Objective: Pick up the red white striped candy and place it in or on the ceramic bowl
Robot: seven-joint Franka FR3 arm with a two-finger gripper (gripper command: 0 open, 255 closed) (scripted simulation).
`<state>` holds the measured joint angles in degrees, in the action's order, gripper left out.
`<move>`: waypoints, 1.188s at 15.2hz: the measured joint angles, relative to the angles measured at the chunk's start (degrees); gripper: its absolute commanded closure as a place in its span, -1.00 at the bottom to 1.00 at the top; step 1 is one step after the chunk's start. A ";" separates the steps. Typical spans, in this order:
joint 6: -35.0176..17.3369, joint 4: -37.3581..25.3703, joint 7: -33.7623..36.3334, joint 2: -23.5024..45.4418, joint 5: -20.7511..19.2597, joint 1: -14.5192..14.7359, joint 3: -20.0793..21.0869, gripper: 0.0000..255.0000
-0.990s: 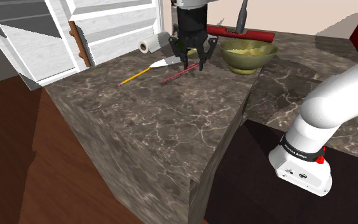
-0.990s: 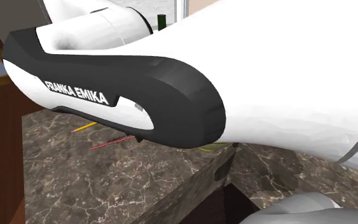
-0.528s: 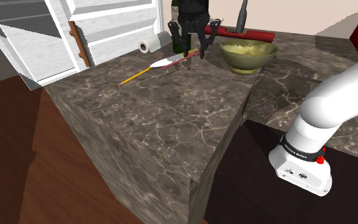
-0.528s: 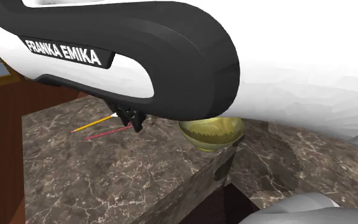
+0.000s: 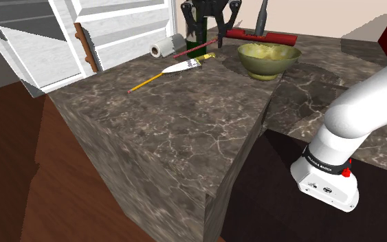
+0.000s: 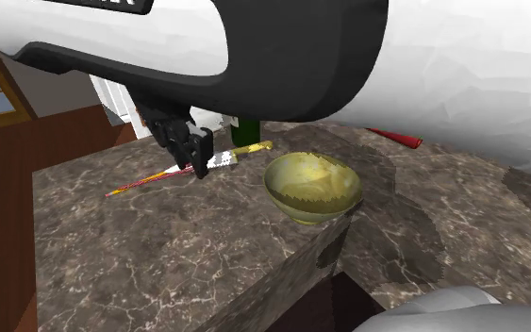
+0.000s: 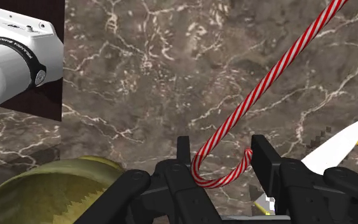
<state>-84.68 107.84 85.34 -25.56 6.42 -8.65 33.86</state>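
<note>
candy striped red and white [image 7: 279,70], a cane with a hooked end, is clasped at its hook by the gripper [image 7: 220,151]. the two black fingers stand only a narrow way apart, closed in on the curve from both sides, one against each side of the hook. the straight stem runs away from the fingers at a slant, over the dark marbled counter [image 7: 171,76].

in the shoulder view the candy [image 5: 189,49] shows as a thin red line held off the counter top, crossing in front of a dark bottle [image 5: 197,38], with the black gripper above it.

an olive-green bowl [image 5: 267,67] stands on the counter to the shoulder view's right of the candy, near it but apart. in the wrist view the bowl's rim [image 7: 37,191] lies just beside the gripper's body.

under the candy a white-bladed tool with a yellow handle [image 5: 180,67] lies on the counter, and a yellow pencil [image 5: 145,82] lies further toward the shoulder view's left. a white roll [image 5: 161,49] sits next to the bottle.
</note>
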 measured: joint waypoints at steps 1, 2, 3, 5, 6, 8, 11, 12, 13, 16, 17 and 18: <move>0.65 -0.87 0.01 0.24 -0.13 -0.09 -0.02 1.00; 1.42 -2.02 0.17 0.65 -0.29 -0.20 0.09 1.00; 2.22 -3.17 0.23 1.04 -0.47 -0.32 0.14 1.00; 3.37 -4.11 -0.27 0.86 -0.57 -0.41 -0.41 1.00; 3.85 -3.28 -1.62 -0.49 -0.43 -0.34 -1.75 1.00; 3.74 0.09 -4.65 -3.82 -0.16 -0.03 -4.67 1.00; 4.38 3.48 -9.26 -7.79 -0.71 0.11 -9.05 1.00; 4.28 4.65 -10.77 -8.81 -1.09 0.07 -10.44 1.00; 4.45 6.02 -12.03 -10.30 -1.27 0.20 -11.68 1.00; 4.75 8.50 -16.00 -12.99 -2.67 0.03 -15.39 1.00; 4.87 9.39 -17.61 -13.98 -3.35 -0.08 -16.90 1.00; 4.79 9.85 -18.76 -14.36 -3.91 -0.25 -17.94 1.00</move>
<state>-79.89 117.69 66.58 -39.92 2.50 -8.90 15.93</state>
